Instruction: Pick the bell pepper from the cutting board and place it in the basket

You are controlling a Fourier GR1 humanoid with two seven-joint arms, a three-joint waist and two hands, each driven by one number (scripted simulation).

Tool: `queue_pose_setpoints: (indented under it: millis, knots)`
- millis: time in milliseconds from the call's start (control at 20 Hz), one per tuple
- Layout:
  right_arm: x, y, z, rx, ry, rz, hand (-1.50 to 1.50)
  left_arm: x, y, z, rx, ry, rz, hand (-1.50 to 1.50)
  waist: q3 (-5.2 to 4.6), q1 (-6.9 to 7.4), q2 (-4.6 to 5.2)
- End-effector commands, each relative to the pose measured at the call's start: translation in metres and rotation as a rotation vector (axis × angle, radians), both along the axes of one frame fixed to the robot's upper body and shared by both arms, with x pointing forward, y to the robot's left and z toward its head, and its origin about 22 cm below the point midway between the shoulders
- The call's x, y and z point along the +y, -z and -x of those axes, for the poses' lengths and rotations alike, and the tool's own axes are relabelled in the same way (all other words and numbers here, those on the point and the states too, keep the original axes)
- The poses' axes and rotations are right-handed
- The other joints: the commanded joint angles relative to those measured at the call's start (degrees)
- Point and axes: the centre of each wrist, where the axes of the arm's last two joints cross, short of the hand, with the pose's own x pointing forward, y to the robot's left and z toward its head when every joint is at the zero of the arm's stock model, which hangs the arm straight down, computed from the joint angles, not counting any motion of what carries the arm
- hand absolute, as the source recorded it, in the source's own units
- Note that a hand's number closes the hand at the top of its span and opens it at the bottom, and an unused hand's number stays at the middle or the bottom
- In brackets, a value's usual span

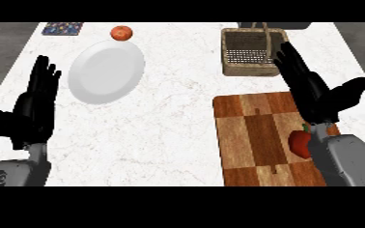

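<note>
On the right side of the white marbled counter [178, 125], the red bell pepper with a green stem [300, 142] lies on the striped brown wooden cutting board [257, 140], near the board's right edge and partly hidden by the grey right forearm. The black right hand [314, 89] hangs above the board's far right corner, fingers straight and spread, holding nothing; the pepper sits behind it, toward the robot and close under the wrist, so I judge the hand must draw back and come down before it can close on the pepper. The pepper's long axis seems to run away from the robot, stem at the far end. The right hand is far nearer than the black left hand [37, 101], which rests open, fingers up, at the view's left edge. The woven brown basket with a handle [249, 53] stands just beyond the board's far edge. Well apart to the left are a white round plate [107, 72], a small orange-red round fruit [122, 33] and a dark patterned square mat [63, 28] at the far corner.
</note>
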Motion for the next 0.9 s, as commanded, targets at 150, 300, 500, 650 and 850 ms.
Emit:
queue_pose_setpoints:
  millis: [150,300,500,650,850]
  knots:
    - [-0.009,0.005,-0.014,-0.042,0.136,0.066,1.50,0.009,-0.015,-0.007,-0.035,0.172,-0.243,0.00,0.34,0.66,0.45]
    - [-0.028,-0.041,-0.015,-0.321,0.498,-0.250,1.50,0.013,-0.010,-0.004,0.011,0.131,-0.235,0.00,2.48,-6.80,-3.37]
    - [0.102,0.009,-0.021,-0.179,0.400,-0.123,-1.50,-0.015,-0.007,-0.002,-0.016,0.307,-0.322,0.00,0.28,1.49,0.40]
    - [0.110,0.001,-0.022,-0.191,0.512,0.039,-1.50,0.009,-0.022,-0.007,-0.001,0.301,-0.322,0.00,0.15,0.80,0.00]
    - [0.046,0.001,-0.046,-0.119,0.646,0.409,-1.50,0.001,-0.013,-0.005,0.011,0.292,-0.339,0.00,-0.15,0.03,-0.30]
